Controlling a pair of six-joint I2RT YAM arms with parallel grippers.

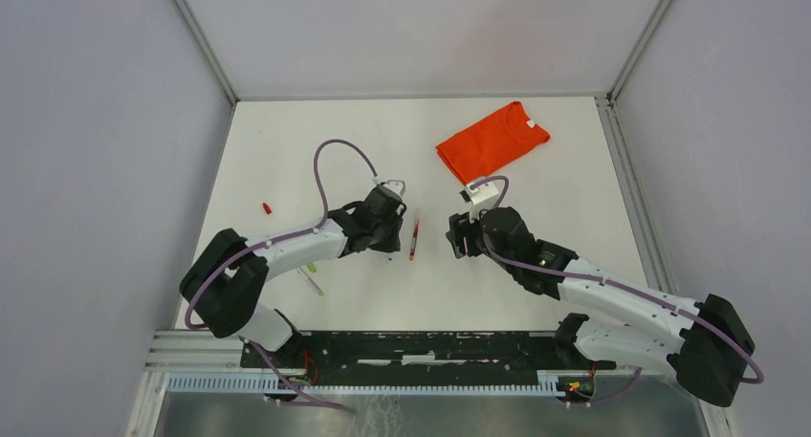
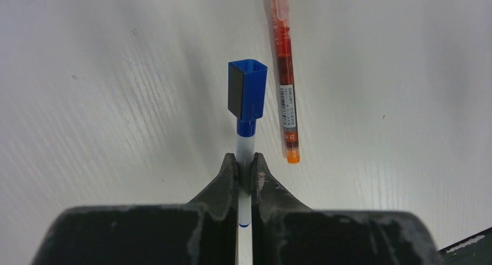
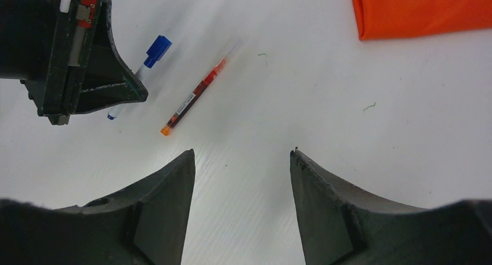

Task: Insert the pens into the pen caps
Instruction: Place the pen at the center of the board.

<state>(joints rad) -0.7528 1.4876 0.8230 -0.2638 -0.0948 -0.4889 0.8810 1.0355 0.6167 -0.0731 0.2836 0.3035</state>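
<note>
Left hand [image 2: 244,160] tight around blue-capped pen [image 2: 246,140], right hand [image 3: 242,155] wide apart, orange pen [image 2: 284,68] with barcode label [image 2: 288,111] alongside.

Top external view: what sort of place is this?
Probably an enclosed lab test cell: blank grey walls around a white table, two robot arms on a rail at its near edge, and loose props: a red pen, a folded orange shirt.

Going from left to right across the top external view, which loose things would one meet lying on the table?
red cap → green pen → red-orange pen → orange shirt
</note>
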